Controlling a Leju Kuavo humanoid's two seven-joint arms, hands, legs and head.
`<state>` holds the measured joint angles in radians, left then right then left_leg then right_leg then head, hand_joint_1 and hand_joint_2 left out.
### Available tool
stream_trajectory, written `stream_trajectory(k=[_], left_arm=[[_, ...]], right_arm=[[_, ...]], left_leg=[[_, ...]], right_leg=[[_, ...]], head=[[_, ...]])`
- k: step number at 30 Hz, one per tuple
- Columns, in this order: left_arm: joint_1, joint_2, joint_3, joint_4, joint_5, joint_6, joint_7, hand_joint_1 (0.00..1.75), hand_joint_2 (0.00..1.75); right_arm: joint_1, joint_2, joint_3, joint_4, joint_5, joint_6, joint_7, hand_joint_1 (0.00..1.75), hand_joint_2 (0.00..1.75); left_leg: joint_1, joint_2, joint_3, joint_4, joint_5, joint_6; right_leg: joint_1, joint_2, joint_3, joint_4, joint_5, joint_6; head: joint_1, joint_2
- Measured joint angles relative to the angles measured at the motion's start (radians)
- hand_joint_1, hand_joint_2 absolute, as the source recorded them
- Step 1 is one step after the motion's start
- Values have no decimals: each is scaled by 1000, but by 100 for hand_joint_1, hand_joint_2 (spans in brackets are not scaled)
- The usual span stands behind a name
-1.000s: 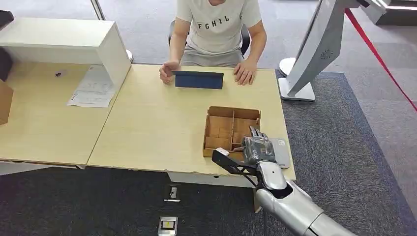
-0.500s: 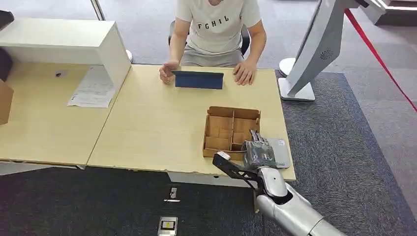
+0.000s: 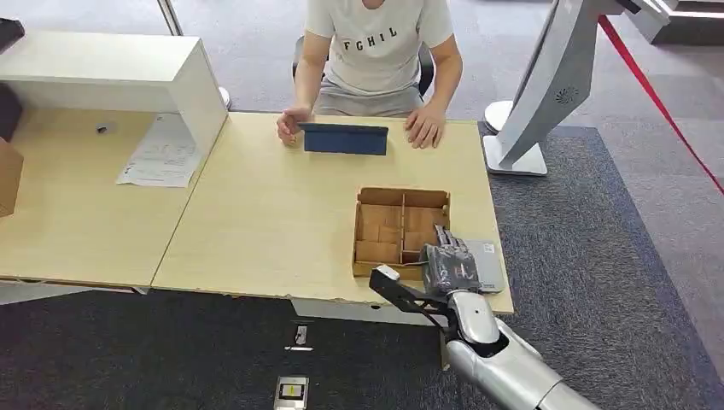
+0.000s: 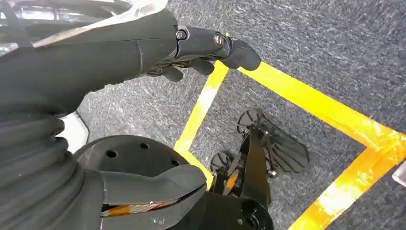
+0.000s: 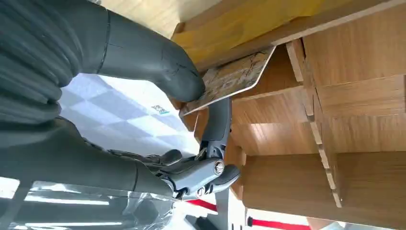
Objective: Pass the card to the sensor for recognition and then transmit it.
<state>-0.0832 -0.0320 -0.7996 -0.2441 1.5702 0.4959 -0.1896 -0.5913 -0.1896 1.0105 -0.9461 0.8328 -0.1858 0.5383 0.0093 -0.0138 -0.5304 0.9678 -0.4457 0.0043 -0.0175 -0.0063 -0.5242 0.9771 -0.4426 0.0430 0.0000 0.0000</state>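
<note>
The light wooden table point(image 3: 256, 213) is being shared with a seated person point(image 3: 376, 51), whose hands are resting at the far edge on either side of a dark blue tablet-like device point(image 3: 345, 138). A white kiosk stand point(image 3: 546, 85) is standing on the carpet off the table's right side. Nearer the robot, a compartmented wooden box point(image 3: 401, 224) is sitting close to the front edge, with a flat grey pad point(image 3: 487, 260), judged to be the sensor, lying just beside the box on its right.

The right hand point(image 3: 451, 263) is being held over the seam between box and pad. In the right wrist view the card point(image 5: 234, 76) is being pinched at one end between the thick thumb point(image 5: 158, 64) and a dark finger point(image 5: 218, 120) beneath it, with the card's free end reaching over a box compartment. The remaining fingers are being held forward, only loosely bent.

The left hand point(image 4: 201, 45) is being held low over carpet marked with yellow tape point(image 4: 306, 96), its fingers open and nothing being held.

The step in hand is judged to be the lifting of the card out of the box. The next move is being called for as a short sideways carry onto the grey pad, with the card kept flat and the pinch kept firm, before the card is handed across to the person.
</note>
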Motion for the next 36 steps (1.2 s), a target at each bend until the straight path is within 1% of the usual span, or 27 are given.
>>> stream_trajectory(k=[3, 9, 11, 13, 16, 20, 22, 26, 36], left_arm=[[0, -2, 0, 0, 1, -2, 0, 0, 175], [0, -3, 0, 0, 1, -2, 0, 0, 175], [1, -3, 0, 0, 1, -1, 0, 0, 175], [1, -5, 0, 0, 1, 1, -4, 0, 175], [2, -9, 0, 0, 1, 1, -12, 0, 175], [3, -10, -1, 0, -3, -8, -12, 0, 175], [3, -10, -2, 0, -3, -11, -1, 0, 175], [2, -10, -3, 0, 0, 2, 12, 0, 175], [2, -11, -3, 0, 1, 33, 18, 0, 175]], right_arm=[[-6, -1, 1, -4, 20, 0, 13, 175, 175], [-8, -3, 2, -8, 42, -8, 18, 175, 175], [-16, -5, 4, -29, 92, -10, 44, 175, 175], [-36, -11, 5, -68, 141, 15, 76, 175, 175], [-72, -23, 5, -143, 182, 60, 117, 175, 175], [-101, -53, 4, -234, 187, 89, 138, 175, 175], [-104, -71, 4, -272, 172, 94, 141, 175, 175], [-111, -91, 8, -311, 152, 78, 137, 175, 175], [-164, -90, 36, -316, 107, 44, 122, 175, 175]], left_leg=[[0, 0, 0, 0, 0, 0], [0, 0, -1, 0, 0, 0], [0, 0, -1, 0, 0, 0], [0, 1, -1, 0, 0, 0], [0, 0, -1, 0, 0, 0], [0, 0, -1, 0, 0, 0], [0, 0, -1, 0, 0, 0], [0, 1, -2, 0, 0, 0], [0, 0, -2, 0, 0, 0]], right_leg=[[0, 0, 0, 0, 0, 0], [0, 0, -1, 0, 0, 0], [0, 0, -1, 0, 0, 0], [0, 0, -2, 0, 0, -1], [0, 0, -2, 0, 0, -1], [0, 0, -2, 0, 0, -1], [0, 0, -2, 0, 0, -1], [0, 0, -2, 0, 0, -1], [1, 0, -2, 1, 1, -1]], head=[[0, 0], [0, 0], [0, 0], [0, 0], [0, 0], [0, 0], [0, 0], [0, 0], [0, 0]])
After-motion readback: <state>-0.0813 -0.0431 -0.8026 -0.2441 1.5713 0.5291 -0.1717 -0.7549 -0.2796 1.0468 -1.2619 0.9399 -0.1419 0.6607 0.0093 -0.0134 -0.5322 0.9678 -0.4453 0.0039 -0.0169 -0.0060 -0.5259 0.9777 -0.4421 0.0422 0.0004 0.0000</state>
